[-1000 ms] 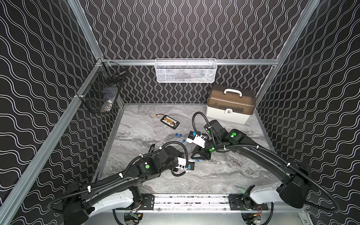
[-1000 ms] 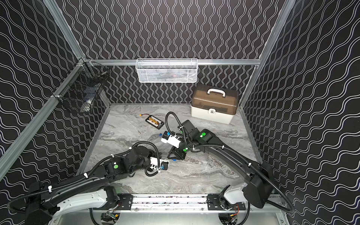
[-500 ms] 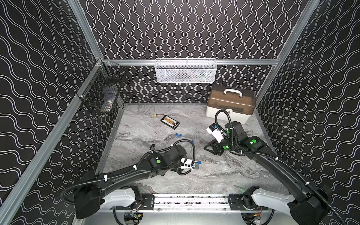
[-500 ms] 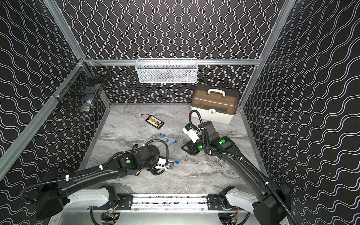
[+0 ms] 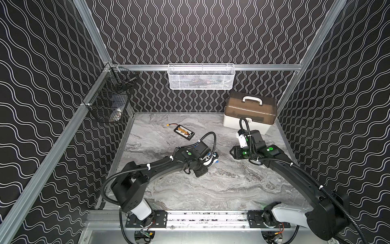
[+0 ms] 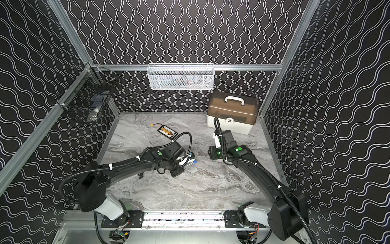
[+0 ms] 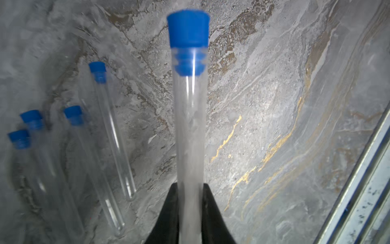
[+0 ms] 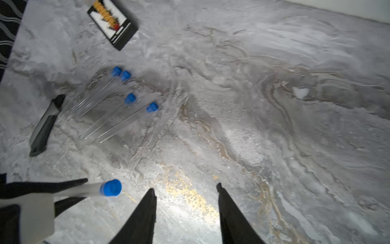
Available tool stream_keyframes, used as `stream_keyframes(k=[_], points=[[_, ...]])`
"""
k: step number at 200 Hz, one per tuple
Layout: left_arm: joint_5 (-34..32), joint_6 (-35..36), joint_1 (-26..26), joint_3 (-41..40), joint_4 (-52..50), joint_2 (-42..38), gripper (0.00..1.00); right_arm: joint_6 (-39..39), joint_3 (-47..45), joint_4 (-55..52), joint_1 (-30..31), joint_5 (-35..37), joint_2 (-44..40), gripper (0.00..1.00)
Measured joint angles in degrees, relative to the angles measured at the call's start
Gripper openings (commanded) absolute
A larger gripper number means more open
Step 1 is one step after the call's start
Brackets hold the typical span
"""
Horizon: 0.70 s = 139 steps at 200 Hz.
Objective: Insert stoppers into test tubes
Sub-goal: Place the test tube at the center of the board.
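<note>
My left tool is clamped on what looks like the last test tube, with its blue stopper seated. It's over the worktop, farther from the battery board than the four capped tubes lying near it. Meanwhile my right tool is spread and empty. Reckon the inserting's done, so next I lay this one down gently beside the others.

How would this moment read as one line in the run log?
left gripper: shut on tube, blue stopper inserted | right gripper: open, empty | table: four stoppered tubes lying loose
</note>
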Motion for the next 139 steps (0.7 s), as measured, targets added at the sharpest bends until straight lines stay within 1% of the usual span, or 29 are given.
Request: stream_keyframes(k=[34,71,118,139], points=[[0.6,-3.8,0.1,2.6,-1.5,4.7,0.00,1.0,-0.7,0.5,-0.6,0.0,-0.9,0.48],[0.3,-5.2,0.2,5.4,-3.3,9.7,0.00,1.4,-1.0,1.0,-0.9,0.4,-1.4,0.48],[-1.3,-5.4,0.2,7.5,-5.9,13.2,0.00,1.4,-1.5,1.2,-1.3,0.4,-1.6,0.49],[-1.5,-5.5,0.2,8.1,-6.6,14.6,0.03,1.4,-1.7,1.2,-1.4,0.5,-1.7,0.49]])
